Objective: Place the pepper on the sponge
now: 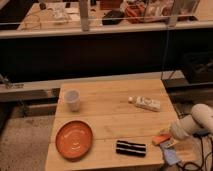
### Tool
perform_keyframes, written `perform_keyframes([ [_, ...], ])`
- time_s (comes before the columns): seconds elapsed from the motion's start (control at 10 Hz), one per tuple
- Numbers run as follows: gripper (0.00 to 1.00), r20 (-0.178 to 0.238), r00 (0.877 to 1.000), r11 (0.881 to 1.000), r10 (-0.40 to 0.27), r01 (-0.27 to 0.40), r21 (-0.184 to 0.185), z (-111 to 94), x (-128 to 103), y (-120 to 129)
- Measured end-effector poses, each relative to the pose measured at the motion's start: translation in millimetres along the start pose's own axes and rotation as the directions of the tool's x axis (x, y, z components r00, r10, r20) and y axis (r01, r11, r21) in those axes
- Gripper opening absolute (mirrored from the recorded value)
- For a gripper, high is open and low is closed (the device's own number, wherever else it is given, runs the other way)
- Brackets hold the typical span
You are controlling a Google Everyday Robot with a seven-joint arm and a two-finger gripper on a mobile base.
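The pepper [161, 138] is a small orange thing at the table's right front edge. It sits at the tip of my gripper [169, 138], which reaches in from the right on the white arm [196, 122] and looks shut on it. Just below and to the right of it, at the table's corner, lies a small blue-grey pad that I take for the sponge [170, 156]. The pepper is close above the sponge's upper left side, and I cannot tell whether they touch.
The wooden table [115, 110] also holds an orange plate [74, 139] at front left, a white cup [73, 100] at back left, a white bottle [145, 103] lying at back right, and a black striped block [131, 147] at the front. A dark counter stands behind.
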Motion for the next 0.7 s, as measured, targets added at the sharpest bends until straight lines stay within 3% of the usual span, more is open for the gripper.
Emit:
perform_keyframes([
  [0.7, 0.4, 0.0, 1.0, 1.0, -0.003, 0.003, 0.003, 1.2, -0.5, -2.5],
])
